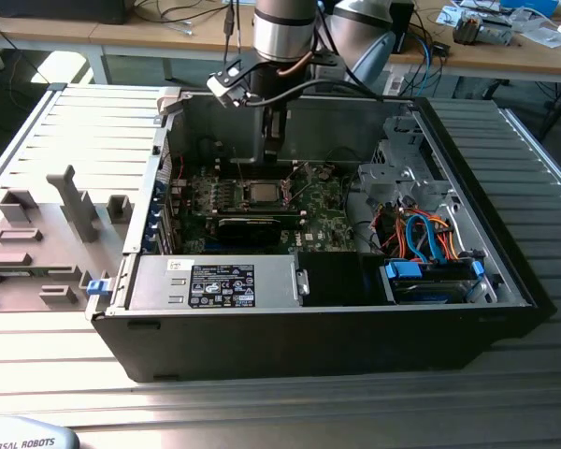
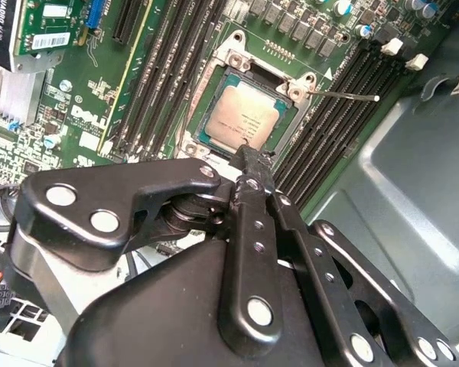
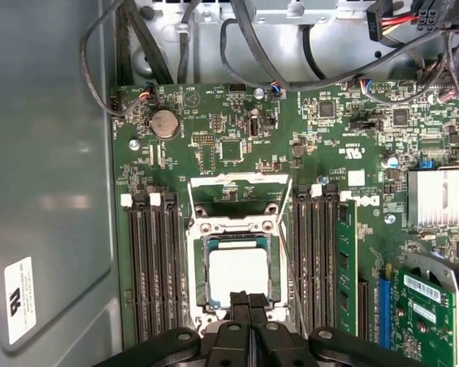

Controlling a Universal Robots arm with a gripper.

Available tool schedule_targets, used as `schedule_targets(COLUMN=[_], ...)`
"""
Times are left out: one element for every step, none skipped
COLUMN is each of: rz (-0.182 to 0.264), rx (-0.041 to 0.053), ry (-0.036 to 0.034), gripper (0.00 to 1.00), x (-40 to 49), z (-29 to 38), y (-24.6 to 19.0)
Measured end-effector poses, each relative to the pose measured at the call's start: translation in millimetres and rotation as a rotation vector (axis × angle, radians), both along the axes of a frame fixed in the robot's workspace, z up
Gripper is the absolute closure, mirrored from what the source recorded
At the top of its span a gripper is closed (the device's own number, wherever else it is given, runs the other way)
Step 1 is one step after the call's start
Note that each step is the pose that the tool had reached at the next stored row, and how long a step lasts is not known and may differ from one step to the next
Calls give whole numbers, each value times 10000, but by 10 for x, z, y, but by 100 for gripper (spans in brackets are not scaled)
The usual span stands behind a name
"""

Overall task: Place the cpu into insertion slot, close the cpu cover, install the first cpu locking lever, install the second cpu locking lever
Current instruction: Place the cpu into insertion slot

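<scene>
Silver cpu (image 3: 238, 275) just beside the pincer (image 3: 249, 300)

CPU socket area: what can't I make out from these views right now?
- The cpu: in both wrist views its near edge sits behind the pincer; contact cannot be told.
- The insertion slot: in the exterior view, too small to judge how the chip sits.
- The pincer's lower end: in the exterior view, dark against the case wall, not distinguishable.

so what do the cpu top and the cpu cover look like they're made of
The cpu top looks like bare metal: pale silver-grey, soft matte sheen. The cpu cover, hinged open, looks like thin stamped sheet metal, probably steel, bright silver along its edges.
</scene>
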State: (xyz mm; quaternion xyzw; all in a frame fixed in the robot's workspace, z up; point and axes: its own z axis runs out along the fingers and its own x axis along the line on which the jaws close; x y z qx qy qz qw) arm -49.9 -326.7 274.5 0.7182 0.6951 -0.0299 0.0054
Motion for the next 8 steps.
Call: schedule_targets(rz=[0, 0, 0, 0, 0, 0, 0, 0], rx=[1, 1, 1, 0, 0, 0, 0, 3], ry=[0, 0, 0, 1, 0, 0, 0, -2], gripper=[89, 89, 89, 89, 89, 89, 89, 89], x=[0, 0, 0, 0, 0, 0, 0, 0], z=[13, 30, 45, 60, 77, 92, 98, 98], y=[0, 0, 0, 0, 0, 0, 0, 0])
